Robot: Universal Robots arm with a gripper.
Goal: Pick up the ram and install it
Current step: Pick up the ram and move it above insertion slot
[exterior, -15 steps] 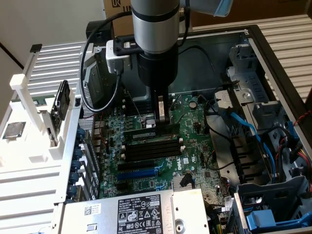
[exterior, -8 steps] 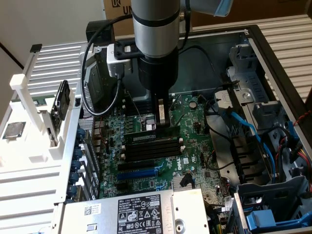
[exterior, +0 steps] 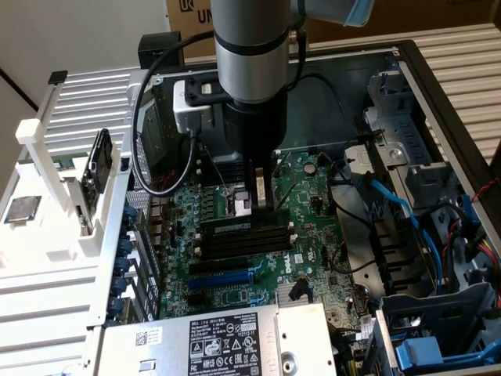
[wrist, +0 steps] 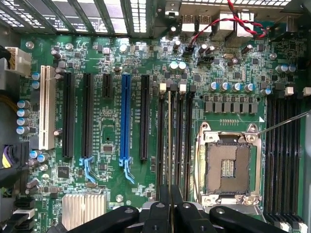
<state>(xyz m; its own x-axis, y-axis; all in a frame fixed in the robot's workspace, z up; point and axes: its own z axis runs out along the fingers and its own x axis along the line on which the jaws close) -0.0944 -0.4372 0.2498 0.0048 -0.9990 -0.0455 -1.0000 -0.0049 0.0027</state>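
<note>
Ram: we see the ram (wrist: 169, 141) edge-on in the wrist view, a thin line running along the bank of memory slots (wrist: 181, 141). In the exterior view it is a dark strip with a pale label (exterior: 235, 227) just under the pincer.
Pincer: the pincer (wrist: 169, 191) is closed on the ram's upper edge near its middle, with one finger on each face. In the exterior view it (exterior: 263, 205) reaches straight down from the arm.
Hard to make out: the ram's lower edge meets the slots, and we cannot tell which slot it is in or whether it is seated. The pincer covers the end of the ram closest to the wrist camera.
Cut off: the arm's grey body hides the board behind it in the exterior view.
Neighbours: the CPU socket (wrist: 228, 165) lies just beside the slot bank. A tall black expansion slot (wrist: 144, 116) and the blue slot (wrist: 126, 116) lie on the other side.
Edges: the case wall (exterior: 438, 102) rises at the exterior view's right, with blue cables (exterior: 399, 204) nearby. The power supply box (exterior: 227, 341) borders the board at the front. A black cable (exterior: 145, 157) loops at the exterior view's left.
Open room: we see little, as expansion slots and a heatsink stand between the slot bank and the power supply box.
</note>
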